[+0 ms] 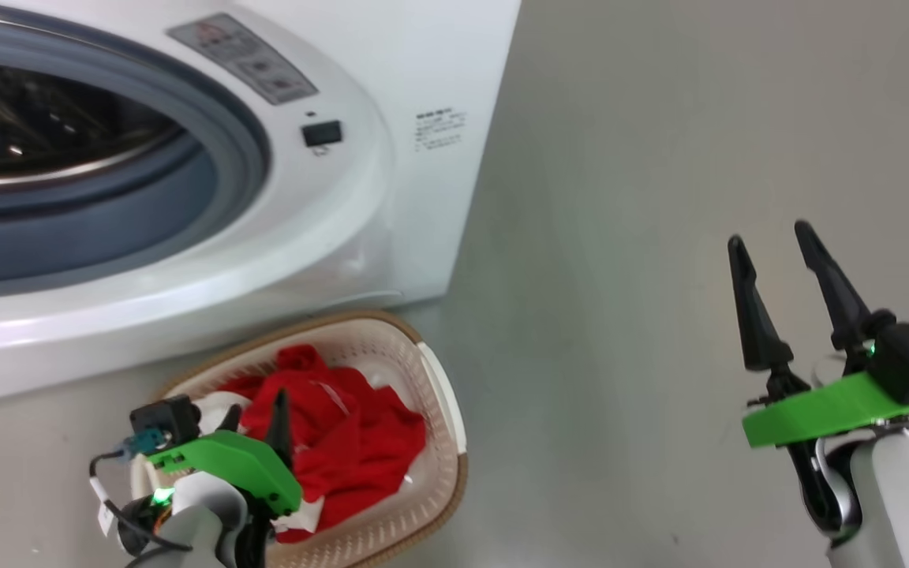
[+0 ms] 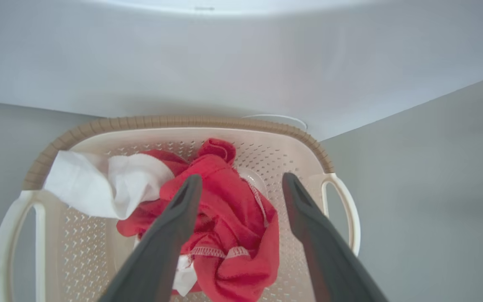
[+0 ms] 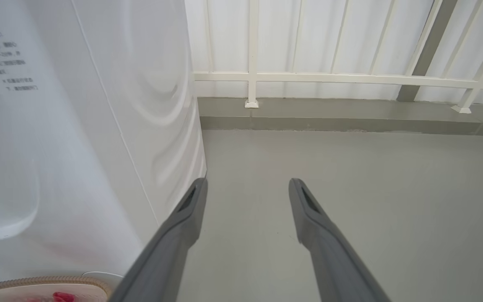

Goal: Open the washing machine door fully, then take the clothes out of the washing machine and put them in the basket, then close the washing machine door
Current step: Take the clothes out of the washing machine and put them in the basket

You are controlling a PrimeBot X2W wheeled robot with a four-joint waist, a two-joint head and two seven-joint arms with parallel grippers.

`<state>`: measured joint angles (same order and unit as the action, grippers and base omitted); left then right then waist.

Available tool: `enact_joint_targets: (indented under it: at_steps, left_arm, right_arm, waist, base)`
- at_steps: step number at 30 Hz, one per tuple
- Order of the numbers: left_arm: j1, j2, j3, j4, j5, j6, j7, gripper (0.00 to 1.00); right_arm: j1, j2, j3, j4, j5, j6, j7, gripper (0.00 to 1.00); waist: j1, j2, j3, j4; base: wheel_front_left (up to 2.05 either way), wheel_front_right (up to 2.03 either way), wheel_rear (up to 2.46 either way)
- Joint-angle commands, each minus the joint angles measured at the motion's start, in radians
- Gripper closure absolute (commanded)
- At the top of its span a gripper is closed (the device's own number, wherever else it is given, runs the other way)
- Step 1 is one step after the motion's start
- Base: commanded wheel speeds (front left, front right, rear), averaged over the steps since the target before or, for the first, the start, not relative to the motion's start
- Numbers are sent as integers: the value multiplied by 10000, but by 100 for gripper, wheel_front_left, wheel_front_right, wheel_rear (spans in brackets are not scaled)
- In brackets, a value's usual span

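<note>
The washing machine (image 1: 391, 205) fills the upper left of the head view, its grey rubber ring (image 1: 226, 158) and steel drum (image 1: 44, 134) exposed; its door is out of view. In front of it on the floor stands the cream basket (image 1: 454, 465) with red clothes (image 1: 352, 442) lying inside. My left gripper (image 1: 253, 406) hangs open just above them. In the left wrist view the left gripper (image 2: 242, 178) spreads its fingers over the red clothes (image 2: 233, 226) and a white part (image 2: 99, 184) lying against the inside of the basket (image 2: 183, 122). My right gripper (image 1: 770, 237) is open and empty, to the right over bare floor.
Grey floor (image 1: 620, 315) stretches right of the machine. In the right wrist view the right gripper (image 3: 247, 182) points at the floor beside the machine's side panel (image 3: 141, 105), with a low ledge (image 3: 350, 113) and a white railing (image 3: 329, 77) behind.
</note>
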<state>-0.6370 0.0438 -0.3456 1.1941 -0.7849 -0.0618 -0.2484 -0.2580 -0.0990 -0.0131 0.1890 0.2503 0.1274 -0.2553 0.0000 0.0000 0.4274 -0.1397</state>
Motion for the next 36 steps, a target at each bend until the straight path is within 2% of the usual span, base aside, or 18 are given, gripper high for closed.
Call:
enact_joint_targets:
  at_steps: [1,8,16,23,30,36]
  left_arm:
    - [433,195,370,-545,270,29,-129,0]
    - [1538,200,931,-2508,1213,14,-131,0]
    - [2691,330,1477,-4231,2264,34,-132,0]
    - [3917,410,2137,-6117,3192,14,-133,0]
    - [5313,365,3080,-8337,3949,-288,-133,0]
    - [6014,270,3547,-9113,4179,-422,-133,0]
  right_arm:
    - [293,-215,229,-215,-156,33,-65,0]
    - [954,-276,-27,-164,-358,33,-65,0]
    - [1495,-256,-206,-51,-781,33,-65,0]
    - [2038,-62,-484,-19,-954,33,-65,0]
    - [2706,89,-751,-100,-998,33,-65,0]
    - [2916,151,-948,-120,-954,33,-65,0]
  waist:
    - [0,0,-770,564]
    - [0,0,-1599,1045]
    - [0,0,-2615,1272]
    - [0,0,-3562,1318]
    - [0,0,-4409,1198]
    - [0,0,-4757,1053]
  base:
    - [0,0,0]
    - [0,0,0]
    - [0,0,0]
    - [0,0,0]
    - [0,0,0]
    - [0,0,0]
